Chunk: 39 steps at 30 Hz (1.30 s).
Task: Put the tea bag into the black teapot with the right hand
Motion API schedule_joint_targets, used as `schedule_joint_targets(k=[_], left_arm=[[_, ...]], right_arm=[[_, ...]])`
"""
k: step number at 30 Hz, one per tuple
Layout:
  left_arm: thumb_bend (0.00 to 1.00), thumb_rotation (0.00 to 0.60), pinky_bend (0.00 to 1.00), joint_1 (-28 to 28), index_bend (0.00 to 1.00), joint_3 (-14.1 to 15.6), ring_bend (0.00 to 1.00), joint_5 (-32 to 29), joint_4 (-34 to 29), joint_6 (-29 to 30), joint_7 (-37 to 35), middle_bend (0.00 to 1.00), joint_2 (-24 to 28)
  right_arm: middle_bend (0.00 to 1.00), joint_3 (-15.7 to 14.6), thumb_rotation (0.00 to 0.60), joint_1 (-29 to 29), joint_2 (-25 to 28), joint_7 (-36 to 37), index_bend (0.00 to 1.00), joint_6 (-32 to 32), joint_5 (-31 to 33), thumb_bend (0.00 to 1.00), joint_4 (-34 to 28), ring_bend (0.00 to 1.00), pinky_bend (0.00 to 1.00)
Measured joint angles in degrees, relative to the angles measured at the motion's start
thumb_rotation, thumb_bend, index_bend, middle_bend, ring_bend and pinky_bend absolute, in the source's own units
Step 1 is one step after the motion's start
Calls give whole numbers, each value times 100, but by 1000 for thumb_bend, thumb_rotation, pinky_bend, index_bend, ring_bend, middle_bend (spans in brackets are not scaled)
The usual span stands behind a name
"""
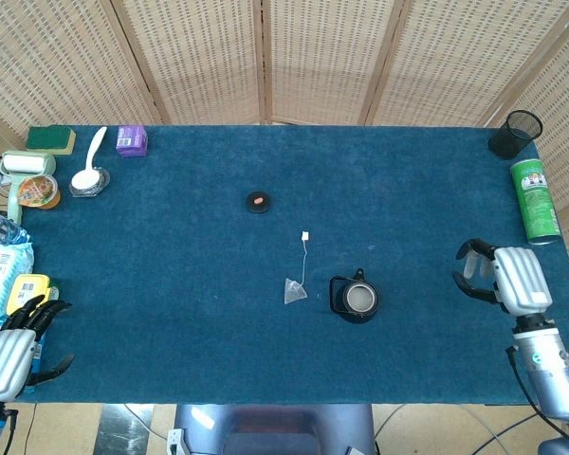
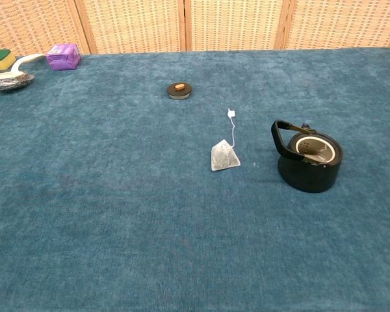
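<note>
My right hand (image 1: 505, 276) hung over the table's (image 1: 171, 256) right edge, fingers (image 1: 471, 268) curled but apart, holding nothing. Left hand (image 1: 14, 343) sat at the near-left corner, fingers spread, empty. Tea bag (image 1: 295, 291) lay flat just left of the teapot (image 1: 356, 298), its string running up to the tag (image 1: 305, 235). Lid (image 1: 257, 201) sat further back. Nothing stood between right hand and bag but the pot. Green can (image 1: 535, 199) and mesh cup (image 1: 515, 133) showed only overhead; the chest view showed neither hand.
</note>
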Motion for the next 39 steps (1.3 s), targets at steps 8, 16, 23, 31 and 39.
schedule_joint_targets(k=[8, 16, 23, 31, 39], left_arm=[[273, 600, 137, -94, 203, -59, 85, -191, 35, -171, 74, 191, -55], [273, 600, 137, -157, 203, -100, 85, -358, 46, -280, 169, 191, -97], [273, 600, 137, -157, 203, -104, 86, -444, 50, -292, 195, 191, -95], [273, 600, 137, -141, 193, -99, 85, -511, 109, -284, 142, 191, -81], [274, 600, 137, -126, 192, -86, 86, -529, 166, -274, 55, 191, -55]], right_arm=[[858, 205, 600, 871, -101, 232, 430, -925, 94, 355, 517, 993, 998], [958, 289, 600, 1745, -516, 476, 430, -1773, 181, 354, 1231, 1000, 1000], [1000, 294, 600, 2319, -909, 693, 433, -2350, 256, 356, 1737, 1000, 1000], [1000, 327, 600, 2782, -1421, 326, 436, -2691, 750, 356, 2192, 1000, 1000], [1000, 344, 600, 3237, -1959, -186, 436, -3073, 1370, 355, 2412, 1000, 1000]])
